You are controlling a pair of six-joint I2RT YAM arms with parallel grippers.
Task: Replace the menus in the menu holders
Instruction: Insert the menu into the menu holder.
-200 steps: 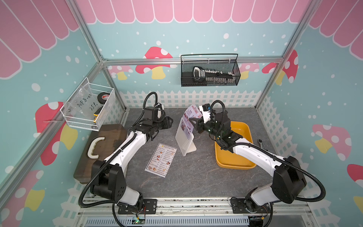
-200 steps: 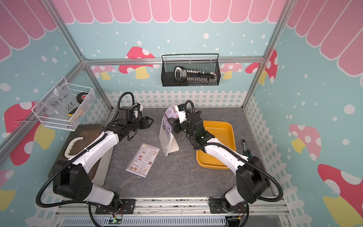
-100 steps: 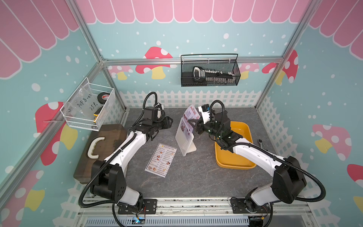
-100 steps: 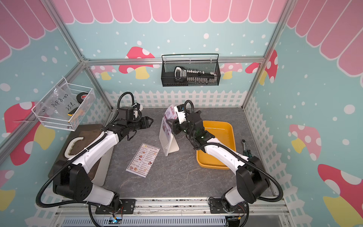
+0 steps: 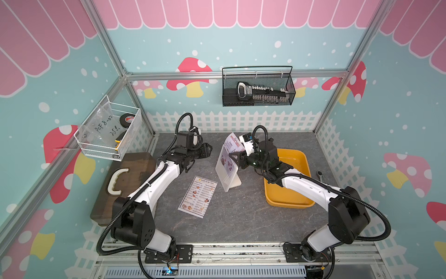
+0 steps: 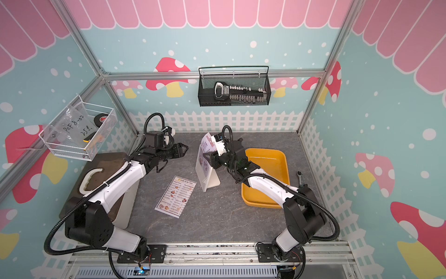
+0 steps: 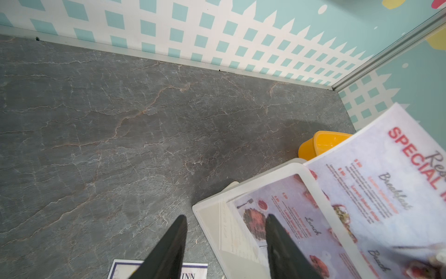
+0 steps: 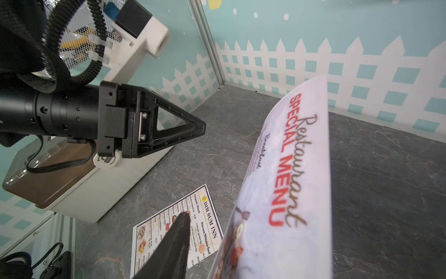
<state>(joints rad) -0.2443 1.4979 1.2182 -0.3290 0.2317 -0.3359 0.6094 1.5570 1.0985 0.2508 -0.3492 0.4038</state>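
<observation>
Nearest to me, the DIM SUM INN menu (image 5: 198, 196) lies flat on the grey table (image 5: 241, 217), a little left of the middle, and nothing touches it. Just behind it, slightly to the right, the white menu holder (image 5: 228, 180) stands on its angled foot. The SPECIAL MENU sheet (image 5: 232, 143) sits in the holder with its lower part only. The upper part, with the red heading, sticks out at the top and curls a little.

To the right of the holder lies the yellow tray (image 5: 306, 169), and the right arm reaches over its left edge. The right gripper (image 6: 207, 155) is at the top of the holder with the sheet between its jaws. The jaws are apart: in the right wrist view the one finger (image 8: 176, 241) that shows stands clear of the paper, and the other is hidden behind it.

The left gripper (image 6: 185, 149) hovers left of the holder and apart from it, a bit farther back. Its jaws are parted and hold nothing.

On the far wall hangs a black wire basket (image 5: 258, 99).
</observation>
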